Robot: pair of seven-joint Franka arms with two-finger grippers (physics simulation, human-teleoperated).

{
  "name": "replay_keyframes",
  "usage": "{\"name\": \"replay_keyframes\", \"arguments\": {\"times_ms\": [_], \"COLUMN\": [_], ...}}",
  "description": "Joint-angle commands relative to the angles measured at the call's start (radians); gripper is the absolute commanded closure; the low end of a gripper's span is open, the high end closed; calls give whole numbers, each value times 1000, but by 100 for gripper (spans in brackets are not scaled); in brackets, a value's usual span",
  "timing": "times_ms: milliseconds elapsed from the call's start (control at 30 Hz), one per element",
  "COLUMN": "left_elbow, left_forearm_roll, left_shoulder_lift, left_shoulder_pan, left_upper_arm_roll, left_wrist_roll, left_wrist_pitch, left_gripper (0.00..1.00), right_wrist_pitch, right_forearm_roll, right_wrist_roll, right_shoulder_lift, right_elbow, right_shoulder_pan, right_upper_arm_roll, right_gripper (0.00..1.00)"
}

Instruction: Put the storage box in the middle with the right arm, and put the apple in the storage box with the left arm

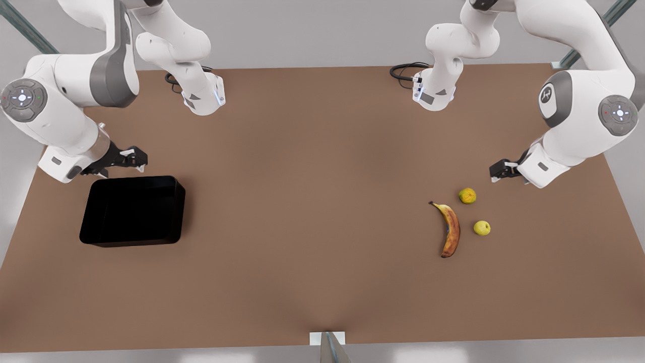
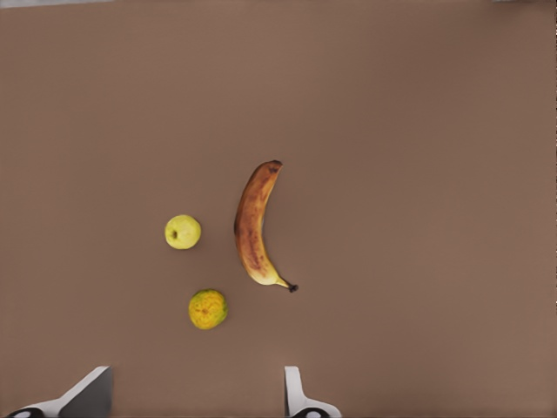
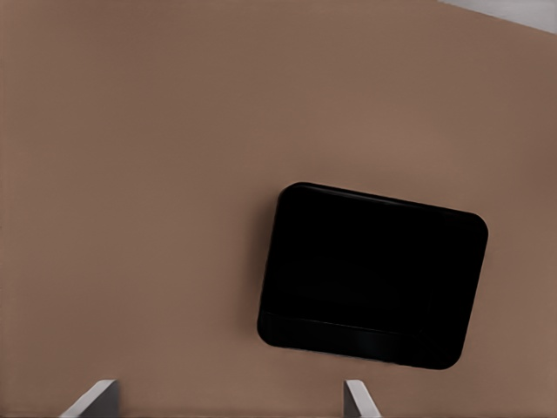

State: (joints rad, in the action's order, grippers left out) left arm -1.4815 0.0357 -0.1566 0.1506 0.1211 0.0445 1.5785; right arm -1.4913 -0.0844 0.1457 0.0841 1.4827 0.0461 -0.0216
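The glossy black storage box [image 1: 132,239] rests empty on the brown table at the front view's left, and its open top faces the right wrist camera. My right gripper [image 1: 132,157] hovers just behind its far edge, open [image 3: 226,399] and holding nothing. The small yellow-green apple [image 1: 481,228] lies at the front view's right, beside the banana. My left gripper [image 1: 500,171] hangs above the table behind the fruits, some way off the apple [image 2: 183,232], open [image 2: 196,396] and empty.
A brown-spotted banana [image 1: 450,229] [image 2: 252,226] lies just left of the apple in the front view. An orange-yellow mottled fruit [image 1: 467,195] [image 2: 208,309] sits between the apple and my left gripper. The table's middle [image 1: 312,201] is bare brown surface.
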Motion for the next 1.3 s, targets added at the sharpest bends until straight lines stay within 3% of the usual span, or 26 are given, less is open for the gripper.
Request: {"name": "replay_keyframes", "arguments": {"times_ms": [0, 67, 167, 233, 300, 333, 433, 567, 667, 867, 933, 1267], "left_elbow": [1, 38, 41, 44, 41, 41, -29, -114, -195, -229, -247, -272], "left_forearm_roll": [4, 3, 3, 233, 352, 432, 920, 1231, 1330, 1356, 1340, 1333], "left_shoulder_lift": [-1, -26, -54, -127, -193, -238, -333, -399, -429, -474, -471, -541], "left_shoulder_pan": [0, -2, -2, -2, -3, -3, -3, -42, -42, -42, -42, -80], "left_upper_arm_roll": [0, -5, 38, 138, 149, 161, 359, 374, 371, 370, 370, 374], "left_wrist_roll": [0, 2, -77, -432, -756, -894, -956, -925, -772, -738, -736, -735], "left_wrist_pitch": [0, -9, -14, -35, -22, 0, 83, 121, 89, 95, 25, 57], "left_gripper": [0, 0, 0, 0, 0, 0, 0, 0, 0, 0, 0, 0], "right_wrist_pitch": [3, 5, -21, -82, -136, -303, -533, -615, -661, -782, -781, -725], "right_forearm_roll": [0, 0, 0, -30, -72, -68, 43, 121, 120, 123, 124, 181], "right_wrist_roll": [0, 2, 155, 271, 308, 371, 560, 769, 778, 773, 769, 664], "right_shoulder_lift": [0, 19, 137, 184, 204, 204, 266, 304, 348, 453, 463, 482], "right_elbow": [1, -1, -13, 4, 69, 184, 295, 324, 323, 323, 324, 346], "right_shoulder_pan": [-15, -25, -181, -196, -201, -232, -290, -319, -319, -319, -321, -308], "right_upper_arm_roll": [0, 2, 2, 121, 158, 160, 163, 242, 296, 310, 308, 333], "right_gripper": [0, 0, 0, 0, 0, 0, 0, 0, 0, 0, 0, 0]}}
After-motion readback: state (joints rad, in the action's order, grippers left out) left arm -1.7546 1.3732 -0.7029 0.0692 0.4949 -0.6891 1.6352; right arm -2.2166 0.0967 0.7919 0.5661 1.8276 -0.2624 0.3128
